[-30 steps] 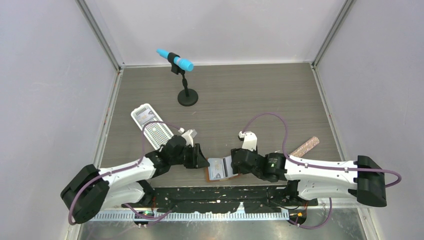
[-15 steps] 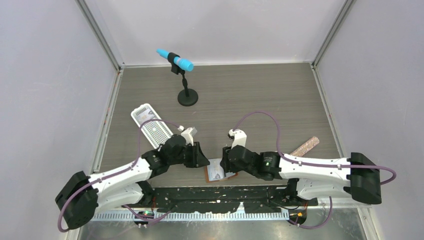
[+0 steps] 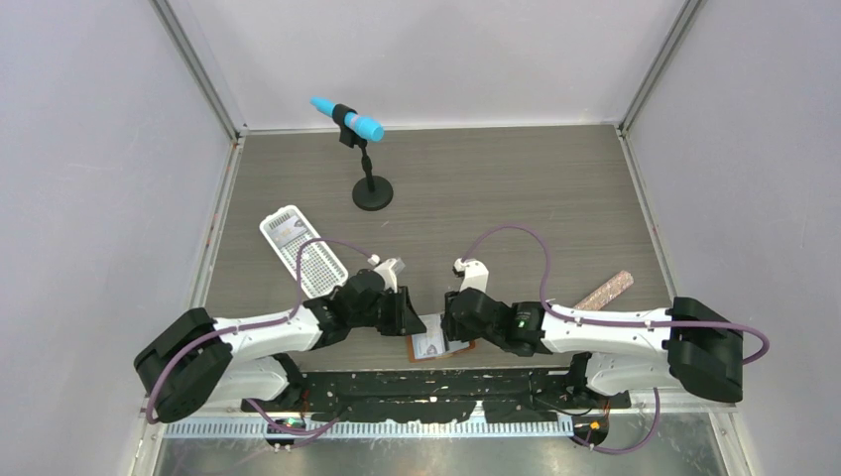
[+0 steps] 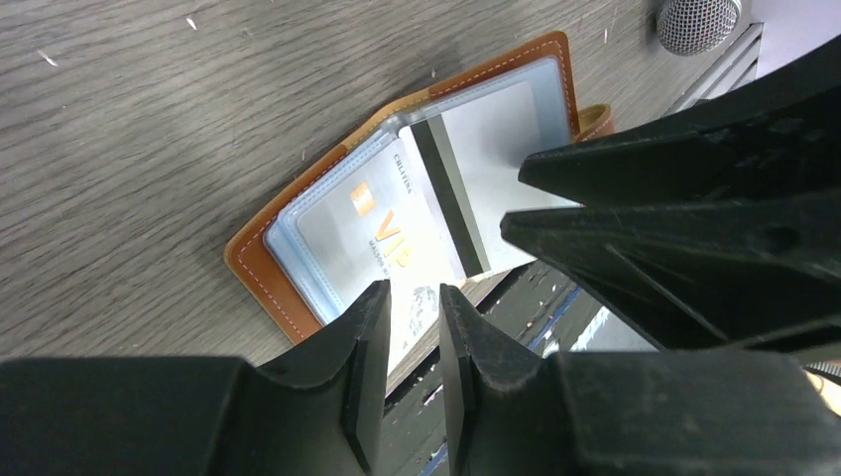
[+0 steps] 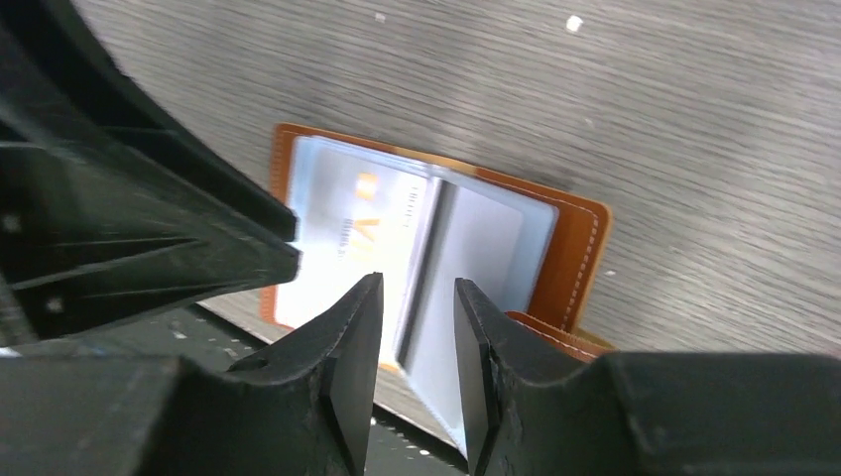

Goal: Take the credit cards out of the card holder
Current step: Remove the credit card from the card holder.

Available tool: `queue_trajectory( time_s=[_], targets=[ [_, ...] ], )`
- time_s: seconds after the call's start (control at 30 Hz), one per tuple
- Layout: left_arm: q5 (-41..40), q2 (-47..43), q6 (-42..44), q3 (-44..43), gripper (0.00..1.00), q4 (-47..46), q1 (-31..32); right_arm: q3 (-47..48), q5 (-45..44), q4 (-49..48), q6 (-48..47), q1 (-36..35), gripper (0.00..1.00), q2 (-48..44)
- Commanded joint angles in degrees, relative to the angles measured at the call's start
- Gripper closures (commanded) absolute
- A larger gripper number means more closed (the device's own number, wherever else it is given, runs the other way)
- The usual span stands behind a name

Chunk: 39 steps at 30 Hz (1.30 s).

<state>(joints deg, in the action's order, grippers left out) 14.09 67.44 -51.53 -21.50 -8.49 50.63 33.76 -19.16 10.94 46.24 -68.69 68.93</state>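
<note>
The tan leather card holder [image 3: 458, 347] lies open at the table's near edge; it also shows in the left wrist view [image 4: 253, 260] and the right wrist view [image 5: 580, 253]. In its pale blue pockets sit two credit cards: one with orange print [image 4: 382, 223] [image 5: 342, 233] and one with a dark stripe [image 4: 496, 149] [image 5: 476, 268]. The pale cards also show in the top view [image 3: 430, 344]. My left gripper [image 3: 411, 323] [image 4: 412, 293] hovers over the holder's left end, jaws a narrow gap apart, holding nothing. My right gripper [image 3: 449, 319] [image 5: 417, 288] hovers over the right half, open and empty.
A white perforated tray [image 3: 300, 251] lies at the left behind the left arm. A blue microphone [image 3: 347, 119] stands on a black stand [image 3: 373, 193] at the back. A pinkish-brown stick [image 3: 605, 291] lies at the right. The black rail [image 3: 426, 392] runs just below the holder.
Both grippers have closed in on the holder: the left moved right, the right moved left. They now nearly meet above it. The holder has stayed in place.
</note>
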Motion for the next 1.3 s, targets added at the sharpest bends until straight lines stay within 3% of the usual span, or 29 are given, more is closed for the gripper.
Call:
queue_trajectory(
  time_s=[0.0,0.37,0.8,1.27],
  targets=[
    [0.8,2.9,-0.5,0.1,0.74,-6.2,0.5,-3.5,-1.5,-2.8,0.5,1.4,0.62,-0.4],
    [0.4,11.2,1.9,-1.8,0.75,-7.6,0.7,-10.8,-1.9,-4.3,3.9,1.9,0.68,-3.2],
    [-2.7,7.5,0.2,-6.1,0.69,-4.7,4.6,-14.2,-1.1,-6.6,5.0,2.0,0.69,-5.4],
    [-2.8,15.1,-1.6,-7.0,0.70,-10.0,5.3,-14.9,-0.5,-6.7,5.4,2.0,0.70,-7.3]
  ],
)
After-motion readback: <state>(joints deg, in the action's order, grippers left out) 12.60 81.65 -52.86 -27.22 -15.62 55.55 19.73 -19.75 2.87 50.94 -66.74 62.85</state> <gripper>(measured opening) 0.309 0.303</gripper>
